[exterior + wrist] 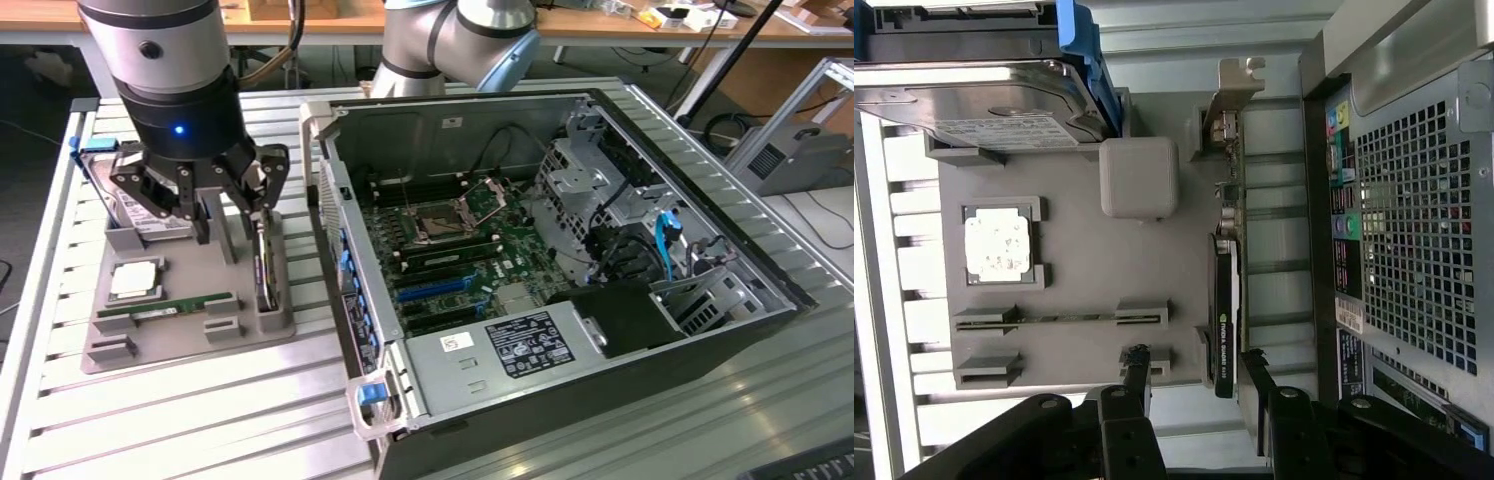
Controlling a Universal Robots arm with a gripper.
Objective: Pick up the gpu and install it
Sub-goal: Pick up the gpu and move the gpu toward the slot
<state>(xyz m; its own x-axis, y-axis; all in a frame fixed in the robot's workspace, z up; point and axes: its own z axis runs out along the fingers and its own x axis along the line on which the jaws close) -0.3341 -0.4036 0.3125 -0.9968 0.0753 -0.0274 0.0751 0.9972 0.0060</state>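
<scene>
The gpu point(267, 272) stands on its long edge in a slot at the grey fixture tray's point(180, 345) side nearest the computer. From the wrist it reads as a thin dark card point(1223, 305) with a green board edge and a silver end bracket point(1234, 90). My gripper point(234, 222) hangs open just above the tray. Its two black fingers point(1137, 372) straddle the line of the card's near end, one on each side, and neither touches it. Nothing is held between them.
On the same tray lie a hard drive point(974, 100) with a blue bracket, a CPU point(999, 245) and a narrow RAM stick point(1059, 318). The open computer case point(561, 230) lies at the exterior view's right, with its motherboard and blue slots point(427, 290) exposed. Its perforated rear panel point(1414, 220) runs beside the tray.
</scene>
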